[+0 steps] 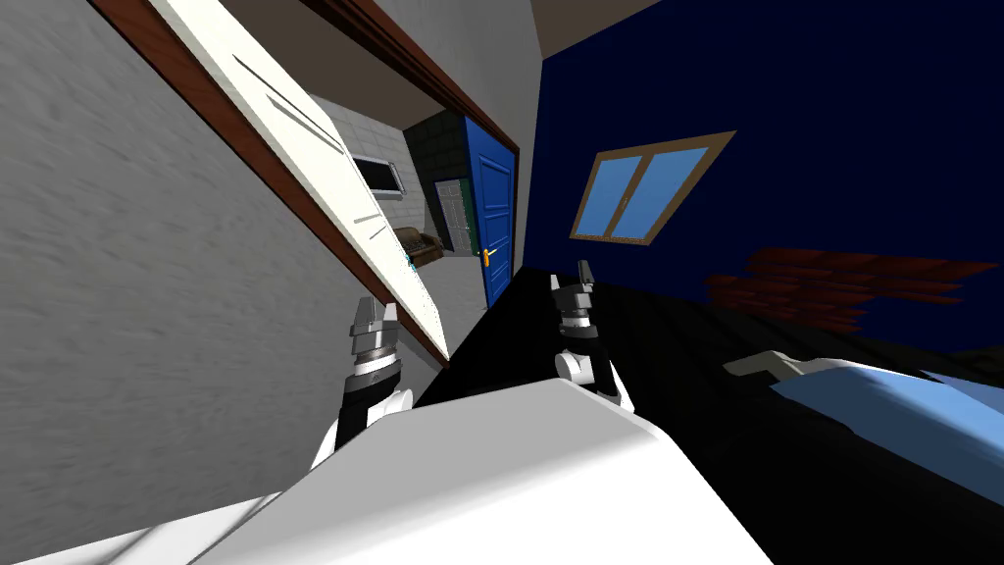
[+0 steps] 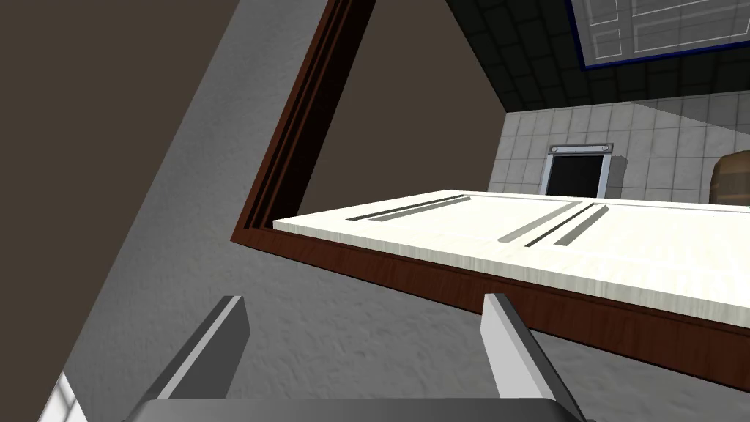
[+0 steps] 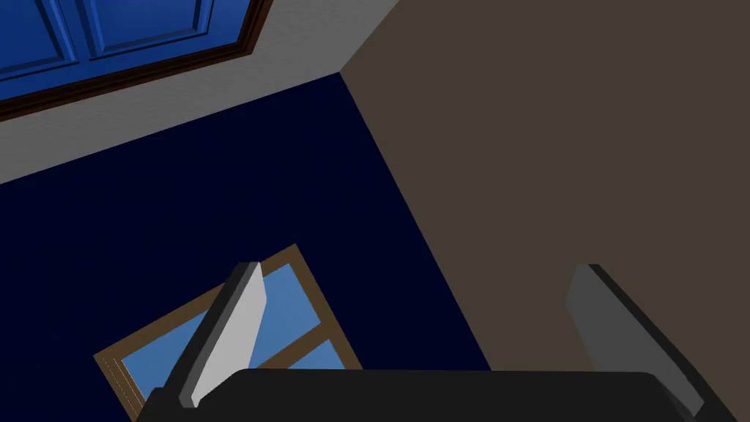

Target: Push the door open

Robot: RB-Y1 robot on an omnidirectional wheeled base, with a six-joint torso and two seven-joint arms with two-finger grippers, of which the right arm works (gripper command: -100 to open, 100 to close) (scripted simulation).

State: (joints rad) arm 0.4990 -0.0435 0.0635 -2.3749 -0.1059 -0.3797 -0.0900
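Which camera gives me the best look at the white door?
The left wrist view: the white door spreads wide there, grooves plain, open in its brown frame. The head view gives it as a narrow slanted strip near the left gripper. The right wrist view faces a blue door instead.

Cream door, red-brown frame, grey wall
Ahead of the left hand, the door is cream-white with grey groove lines, its frame dark woodgrain, the wall mottled; beyond the right hand, a navy wall and a tan-framed, light blue window.
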